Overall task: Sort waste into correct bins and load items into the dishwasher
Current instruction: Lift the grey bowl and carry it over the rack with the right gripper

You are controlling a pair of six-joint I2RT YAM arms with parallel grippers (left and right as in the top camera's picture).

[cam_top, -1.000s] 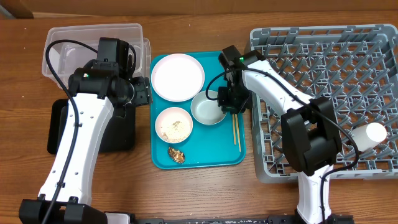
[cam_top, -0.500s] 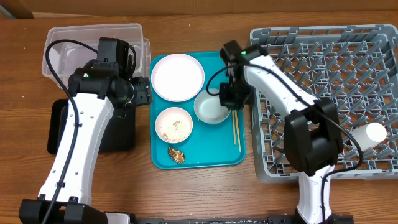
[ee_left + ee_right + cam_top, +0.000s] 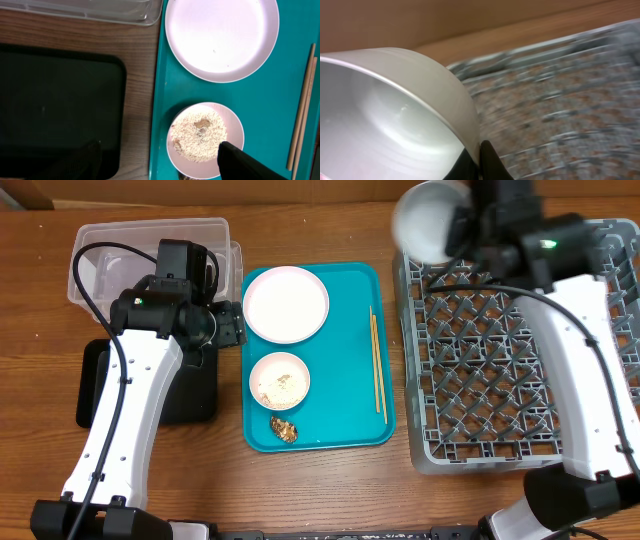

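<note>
Your right gripper (image 3: 465, 225) clamps pale grey bowl (image 3: 428, 220) above dish rack (image 3: 500, 380) corner, not racked yet. Your left gripper (image 3: 235, 325) open, empty. Left for you on teal tray (image 3: 340, 280): plate (image 3: 285, 303), rice bowl (image 3: 279, 380), chopsticks (image 3: 377, 365), food scrap (image 3: 283, 428).

Brown wooden table (image 3: 320, 490), grain running left to right, filling almost the whole view from above. Flat on it, near the middle, a teal tray (image 3: 350, 395) with rounded corners and a low raised rim, longer from far to near than from left to right. At the far left corner, a tan shape (image 3: 20, 192), cut off by the frame, too little visible to identify.
</note>
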